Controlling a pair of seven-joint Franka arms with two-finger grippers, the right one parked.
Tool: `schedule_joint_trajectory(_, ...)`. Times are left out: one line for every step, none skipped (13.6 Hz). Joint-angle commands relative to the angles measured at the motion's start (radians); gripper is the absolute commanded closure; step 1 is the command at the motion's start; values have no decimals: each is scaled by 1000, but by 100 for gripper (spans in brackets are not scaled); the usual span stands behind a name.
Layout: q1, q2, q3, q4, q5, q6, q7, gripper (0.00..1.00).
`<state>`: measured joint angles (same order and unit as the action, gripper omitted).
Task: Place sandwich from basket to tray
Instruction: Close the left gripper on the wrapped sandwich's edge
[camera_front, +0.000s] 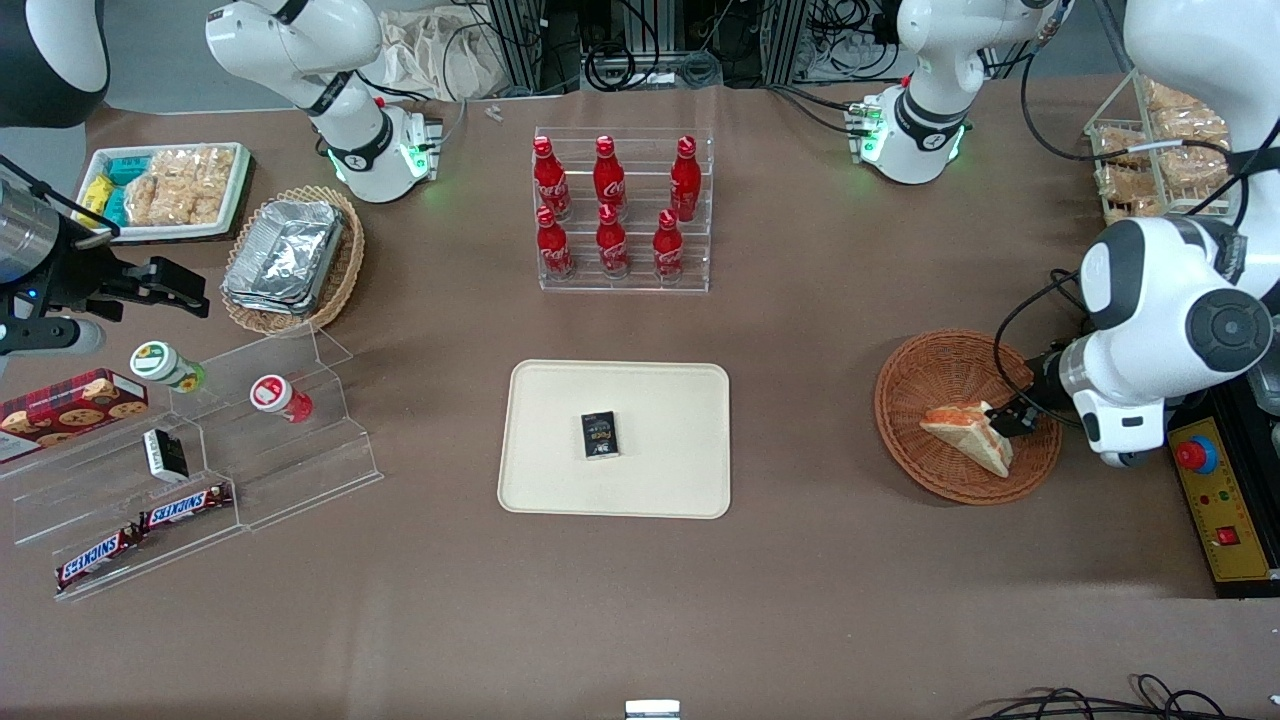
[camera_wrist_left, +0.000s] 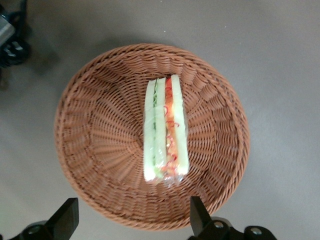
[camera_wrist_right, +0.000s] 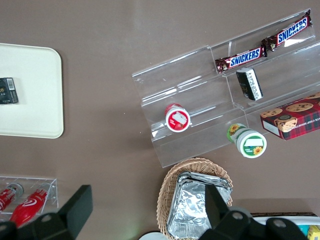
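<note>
Gripper (camera_wrist_left: 132, 220) above basket (camera_wrist_left: 100, 145), brown table (camera_front: 800, 400)

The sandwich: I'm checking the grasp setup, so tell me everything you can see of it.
The sandwich is a triangular wedge of white bread in clear wrap, with green, pale and orange-red filling layers showing on its cut face. It stands on edge inside the round reddish-brown wicker basket, resting on the weave. The end effector hangs above the basket, fingers open, one finger over the rim; nothing grips the sandwich yet.

White rounded arm casings (dark joint caps), black cables, black claw (camera_wrist_left: 132, 220).
</note>
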<state>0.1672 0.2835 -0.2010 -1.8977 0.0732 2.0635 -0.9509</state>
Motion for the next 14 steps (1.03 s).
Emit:
schedule_joint_trajectory(-6, 31, 0, -17, 13, 84, -58, 0)
schedule_joint_trajectory(-11, 43, 0, -17, 14, 101, -71, 0)
schedule_joint_trajectory(-11, 45, 0, -30, 14, 121, -75, 0)
schedule_joint_trajectory(-9, 42, 0, -53, 14, 147, -75, 0)
schedule_joint_trajectory(-8, 40, 0, -79, 14, 180, -75, 0)
schedule_joint_trajectory(-9, 43, 0, -98, 14, 213, -75, 0)
schedule_joint_trajectory(-9, 45, 0, -110, 14, 233, -75, 0)
schedule_joint_trajectory(-6, 42, 0, -121, 16, 236, -74, 0)
schedule_joint_trajectory(-3, 42, 0, -123, 16, 236, -72, 0)
schedule_joint_trajectory(-2, 43, 0, -129, 16, 236, -74, 0)
schedule_joint_trajectory(-1, 45, 2, -141, 17, 243, -74, 0)
schedule_joint_trajectory(-1, 48, 2, -144, 17, 256, -74, 0)
schedule_joint_trajectory(-1, 59, 2, -147, 17, 263, -74, 0)
schedule_joint_trajectory(-1, 63, 2, -147, 17, 276, -74, 0)
